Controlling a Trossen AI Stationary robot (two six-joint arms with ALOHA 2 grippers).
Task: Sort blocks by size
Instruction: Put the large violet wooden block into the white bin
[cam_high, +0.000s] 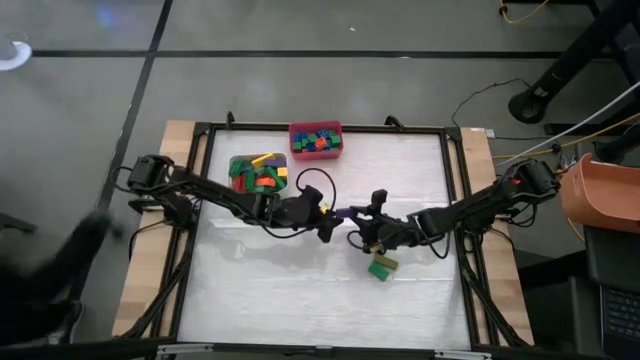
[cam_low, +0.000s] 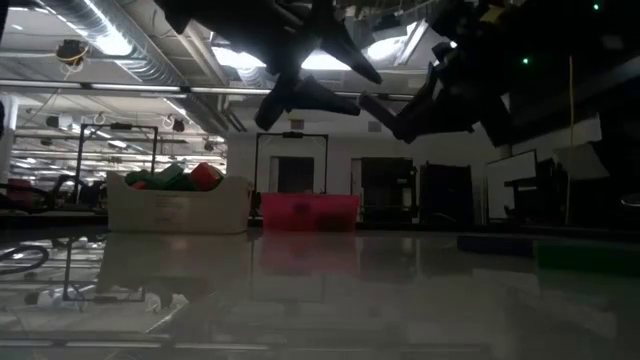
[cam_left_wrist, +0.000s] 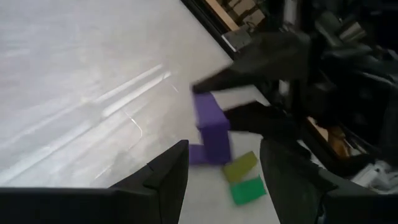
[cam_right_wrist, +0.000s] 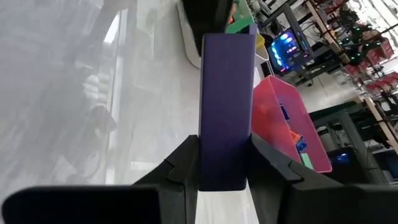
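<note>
Looking down from the high view, both arms meet near the middle of the table (cam_high: 300, 300). The right gripper (cam_high: 358, 216) holds a purple block (cam_high: 343, 213) out toward the left gripper (cam_high: 326, 222), which sits just beside the block's free end. A green block (cam_high: 380, 269) and an olive one (cam_high: 386, 262) lie on the table just beside the right arm. At the far edge stand a white bin (cam_high: 258, 172) and a red bin (cam_high: 316, 140), both holding coloured blocks.

From the low view, both grippers hang dark above the surface; the white bin (cam_low: 178, 205) and red bin (cam_low: 310, 211) stand behind.

In the left wrist view, the left fingers (cam_left_wrist: 168, 174) stand apart with nothing between them; the purple block (cam_left_wrist: 211, 127) is ahead, pinched by the right gripper (cam_left_wrist: 217, 99), with the green block (cam_left_wrist: 247, 190) and olive block (cam_left_wrist: 240, 167) lying below.

In the right wrist view, the right fingers (cam_right_wrist: 180, 165) are clamped on the purple block (cam_right_wrist: 227, 106), which sticks out forward between them toward the left gripper.
</note>
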